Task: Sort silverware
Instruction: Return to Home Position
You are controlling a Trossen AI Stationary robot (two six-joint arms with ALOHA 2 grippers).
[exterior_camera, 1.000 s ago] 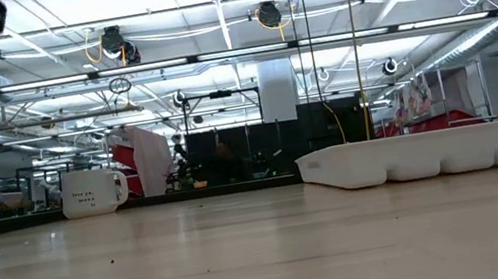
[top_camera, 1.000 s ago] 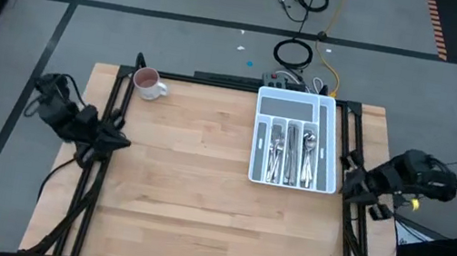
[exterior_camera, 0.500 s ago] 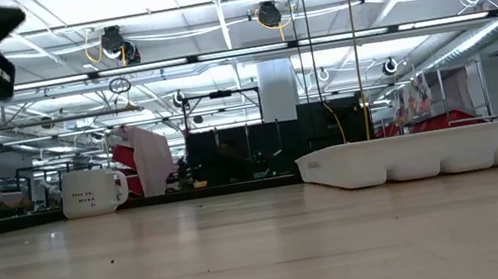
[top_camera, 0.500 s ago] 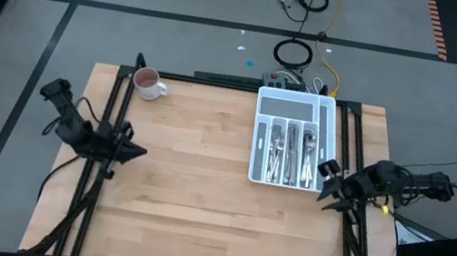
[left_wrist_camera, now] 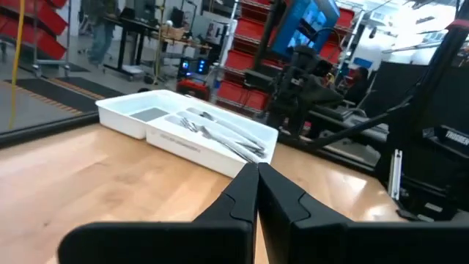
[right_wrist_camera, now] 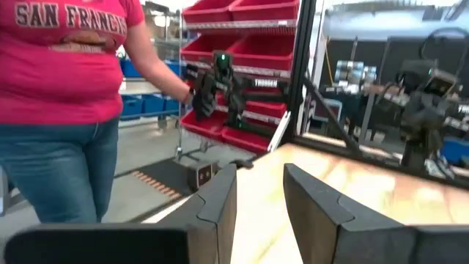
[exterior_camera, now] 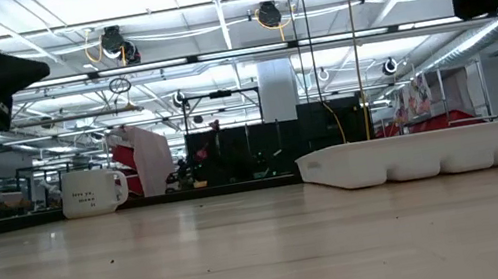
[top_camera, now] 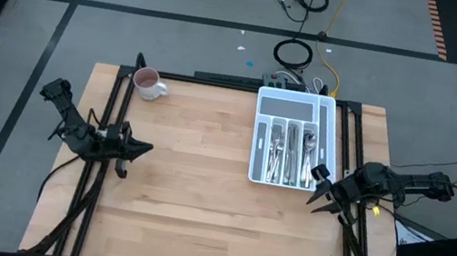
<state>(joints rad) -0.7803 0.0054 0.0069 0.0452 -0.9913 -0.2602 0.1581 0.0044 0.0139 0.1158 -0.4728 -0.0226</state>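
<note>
Tips of my left claw (top_camera: pixel 144 148) are pressed together, gripping nothing. It hangs in the air over the left edge of the table (top_camera: pixel 196 215) and points inward across the wood. My right claw (top_camera: pixel 317 190) hangs over the right edge, fingers apart and empty, just beside the near right corner of the tray (top_camera: pixel 254 132) without touching it. From my left wrist I see my shut tips aimed toward that white tray across the bare boards. The silverware (top_camera: pixel 289 153) lies inside the tray, lengthwise in its three slim middle compartments. The pieces are forks on the left, knives in the middle and spoons on the right. The tray sits on the far right part of the table, its far end at the back edge. Well apart from it, at the far left corner, stands the mug (top_camera: pixel 149 84), upright. Past my right claw, beyond the table, a person (right_wrist_camera: pixel 66 110) in a red shirt and jeans stands beside red storage bins (right_wrist_camera: pixel 242 29).
</note>
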